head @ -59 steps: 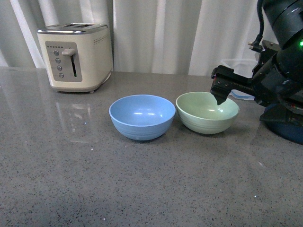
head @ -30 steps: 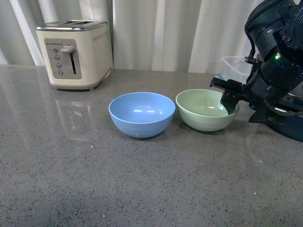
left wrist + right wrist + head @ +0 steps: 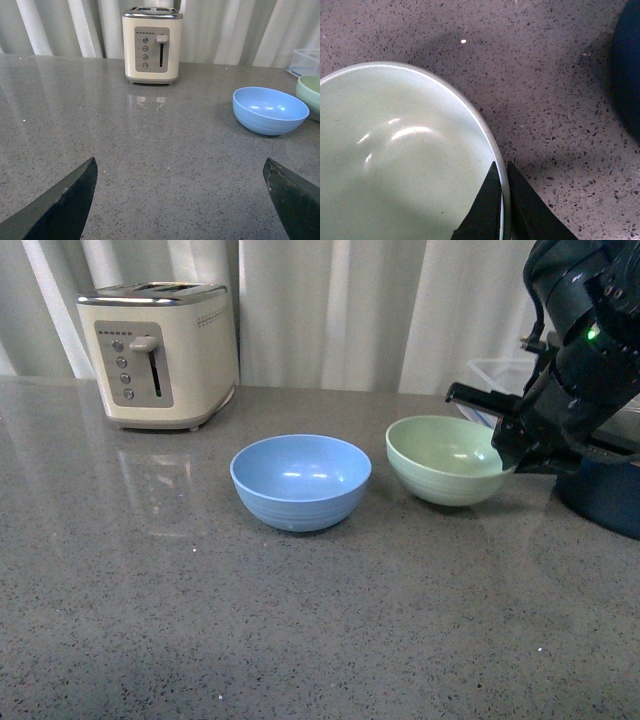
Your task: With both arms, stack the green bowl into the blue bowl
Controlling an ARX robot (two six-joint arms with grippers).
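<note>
The pale green bowl (image 3: 446, 460) hangs tilted just above the counter, to the right of the light blue bowl (image 3: 300, 481), which rests on the stone top with a small gap between them. My right gripper (image 3: 504, 455) is shut on the green bowl's right rim; in the right wrist view its two dark fingers pinch the rim (image 3: 502, 190) of the green bowl (image 3: 400, 165), one inside and one outside. My left gripper (image 3: 180, 170) is open over bare counter, far from the blue bowl (image 3: 270, 110). The green bowl's edge (image 3: 311, 92) shows at the frame's side.
A cream toaster (image 3: 160, 355) stands at the back left, before white curtains. A dark navy pot (image 3: 605, 495) sits right behind the right arm. A clear plastic container (image 3: 495, 375) stands at the back right. The grey speckled counter (image 3: 300, 630) stretches toward the front.
My right gripper has closed on the green bowl's rim and lifted it slightly, shifting it right and tilting it. The blue bowl and the toaster have not moved.
</note>
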